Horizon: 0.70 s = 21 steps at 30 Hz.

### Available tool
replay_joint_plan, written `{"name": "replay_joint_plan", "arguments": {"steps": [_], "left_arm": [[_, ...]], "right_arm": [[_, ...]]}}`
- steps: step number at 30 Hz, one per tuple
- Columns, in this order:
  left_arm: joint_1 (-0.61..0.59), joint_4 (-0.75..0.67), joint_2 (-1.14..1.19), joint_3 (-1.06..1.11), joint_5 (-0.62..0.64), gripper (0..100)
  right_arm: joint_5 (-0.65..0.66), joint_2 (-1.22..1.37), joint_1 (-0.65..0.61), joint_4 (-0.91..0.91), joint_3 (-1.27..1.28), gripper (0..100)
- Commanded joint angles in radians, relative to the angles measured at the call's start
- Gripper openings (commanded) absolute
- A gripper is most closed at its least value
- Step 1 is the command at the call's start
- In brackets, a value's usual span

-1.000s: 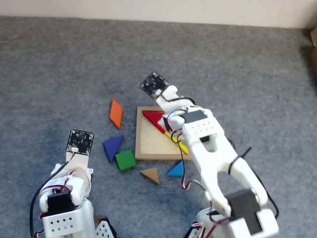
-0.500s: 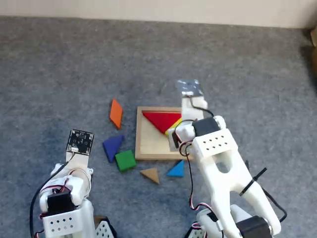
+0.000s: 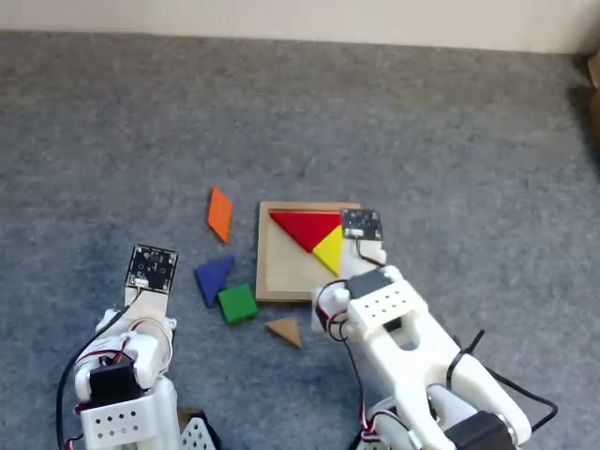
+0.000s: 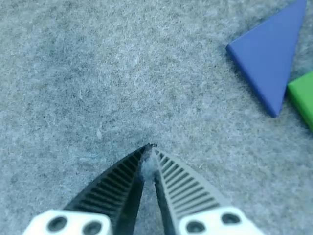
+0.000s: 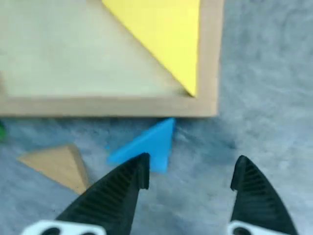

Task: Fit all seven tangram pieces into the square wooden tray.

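Note:
The square wooden tray [image 3: 275, 277] holds a red triangle [image 3: 303, 226] and a yellow triangle [image 3: 330, 250] in its far right part. In the right wrist view my right gripper [image 5: 190, 171] hangs open just off the tray's near rim [image 5: 98, 105], with the light blue triangle [image 5: 146, 144] by one finger and the tan triangle [image 5: 56, 164] farther aside. My left gripper [image 4: 148, 149] is shut on nothing over bare carpet, short of the dark blue triangle [image 4: 271, 54] and green square [image 4: 303, 95]. An orange parallelogram [image 3: 219, 214] lies left of the tray.
Grey carpet covers the whole surface. The dark blue triangle [image 3: 212, 277], green square [image 3: 237, 303] and tan triangle [image 3: 284, 330] cluster off the tray's near left corner. The right arm [image 3: 380, 305] overhangs the tray's near right corner.
The right arm has drawn back from the tray's far side to its near right corner. The red triangle now lies mostly uncovered in the tray, the yellow one only partly. The left arm has not moved.

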Motion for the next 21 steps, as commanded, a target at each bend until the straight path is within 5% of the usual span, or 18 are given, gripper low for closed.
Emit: {"name": "replay_joint_plan", "arguments": {"steps": [1,21], "left_arm": [[-0.005,0.003,-0.005,0.019,0.006,1],[-0.005,0.003,-0.005,0.019,0.006,1]], "right_arm": [[-0.071,-0.038,-0.054,-0.079,0.004,27.1],[-0.216,0.113,-0.071,-0.268,0.01,27.1]]}}
